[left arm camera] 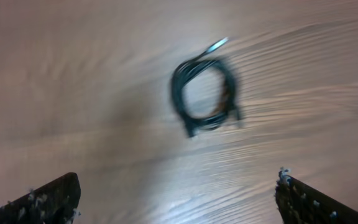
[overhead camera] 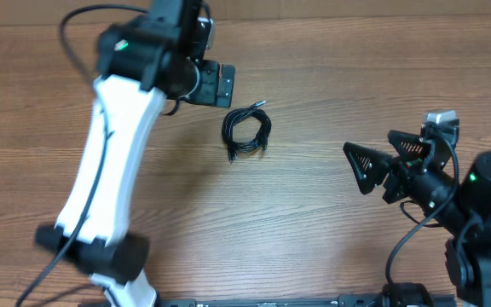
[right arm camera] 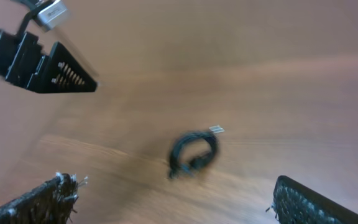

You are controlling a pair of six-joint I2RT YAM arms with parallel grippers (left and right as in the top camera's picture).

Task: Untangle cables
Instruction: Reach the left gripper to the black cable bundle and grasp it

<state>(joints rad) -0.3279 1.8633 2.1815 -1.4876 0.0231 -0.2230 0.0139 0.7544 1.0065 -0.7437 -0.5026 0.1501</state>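
The cables (overhead camera: 245,133) lie as one small coil on the wooden table (overhead camera: 314,247), just far of the middle, apart from both grippers; the cords in it cannot be counted, and both wrist views blur it; one pale plug tip (left arm camera: 218,44) sticks out far-right. The left gripper (left arm camera: 178,183) hangs just far-left of the coil, fingers (left arm camera: 48,200) wide apart and cut off at the frame's edge; the right gripper (right arm camera: 169,183), well to the right, is likewise spread.

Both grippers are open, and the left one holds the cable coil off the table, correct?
No. The left gripper and right gripper are open, but the cable coil lies untouched on the table, as the left wrist view shows.
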